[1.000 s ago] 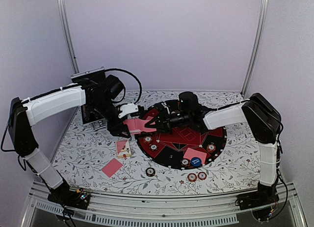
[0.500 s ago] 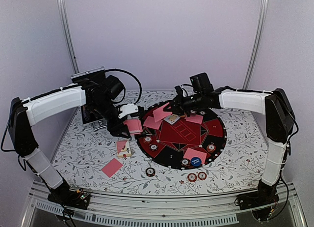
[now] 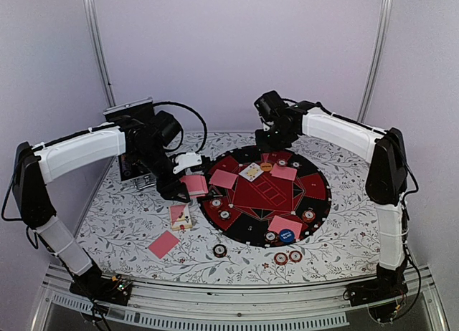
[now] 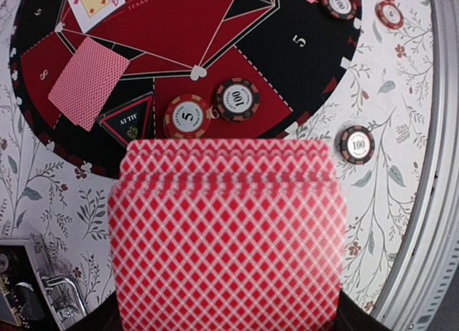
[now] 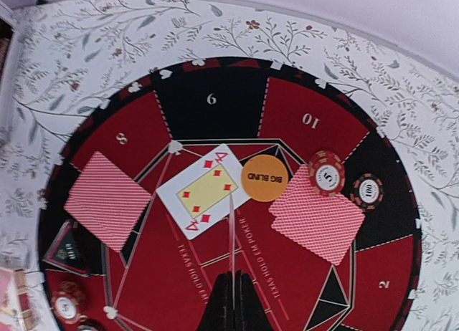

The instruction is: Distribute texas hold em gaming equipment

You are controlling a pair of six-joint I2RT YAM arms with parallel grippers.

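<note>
My left gripper [image 3: 188, 182] is shut on a stack of pink-backed playing cards [image 4: 229, 231] at the left rim of the round poker mat [image 3: 315, 202]; the stack hides its fingers. My right gripper [image 5: 232, 277] hangs over the far side of the mat [image 5: 215, 94], shut on a single card [image 5: 232, 231] seen edge-on. Below it lie a face-up four of diamonds [image 5: 203, 190], the orange big blind disc [image 5: 264, 178], two face-down cards [image 5: 106, 200] [image 5: 318, 221] and two chips [image 5: 327, 174] [image 5: 368, 190]. The blue disc [image 3: 286, 236] sits at the mat's near edge.
A black silver-edged case [image 3: 129, 106] stands behind the left arm. Off the mat lie a pink card [image 3: 164, 243], more cards [image 3: 180, 215] and loose chips [image 3: 219, 250] [image 3: 280, 258] [image 3: 295, 256]. Metal posts [image 3: 97, 51] rise at the back.
The right arm has drawn away from the left gripper's stack and swung up to the far side of the mat with a card, its jaws closing. The left arm has not moved.
</note>
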